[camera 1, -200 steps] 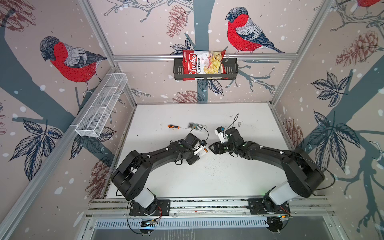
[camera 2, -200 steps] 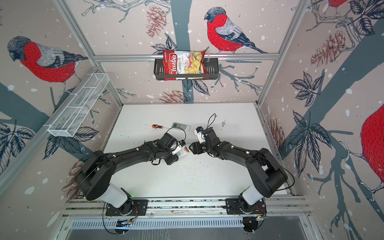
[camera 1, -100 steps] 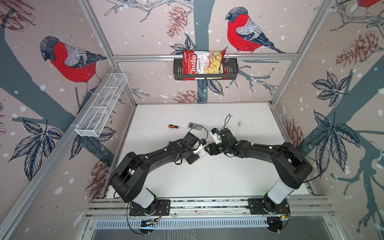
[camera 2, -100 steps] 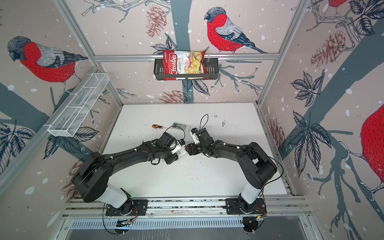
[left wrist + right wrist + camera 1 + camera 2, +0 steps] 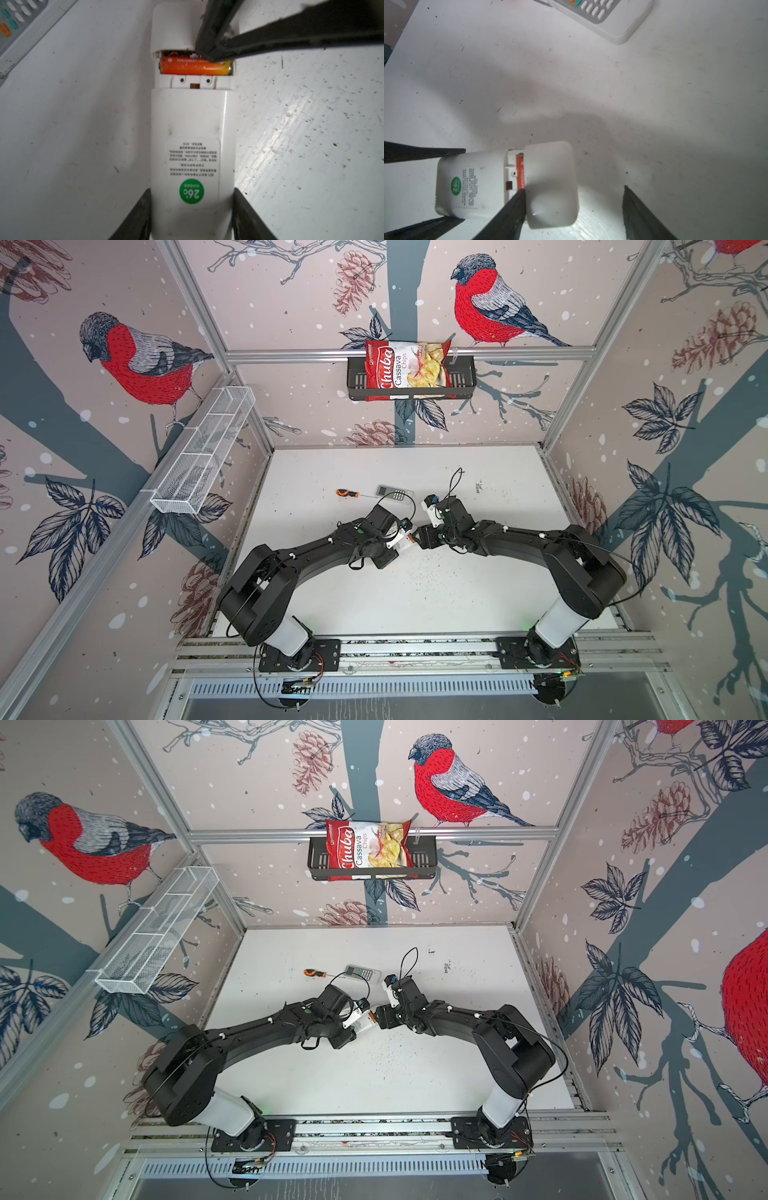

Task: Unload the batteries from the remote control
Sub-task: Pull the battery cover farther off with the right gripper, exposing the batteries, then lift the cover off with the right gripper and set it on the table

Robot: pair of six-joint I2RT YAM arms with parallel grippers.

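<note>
White plastic remote control [image 5: 193, 116], centre of both top views: my left gripper [image 5: 192, 189] clamps its body. Orange cylindrical battery [image 5: 193, 66] lies inside it, half uncovered. My right gripper [image 5: 574, 190] is spread, one fingertip [image 5: 515, 209] against the white sliding cover [image 5: 550, 182].

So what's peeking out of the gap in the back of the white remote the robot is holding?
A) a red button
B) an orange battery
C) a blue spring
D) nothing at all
B: in the left wrist view an orange battery lies across the gap between the partly slid-off cover and the body of the white remote, which the left gripper clamps.
</note>
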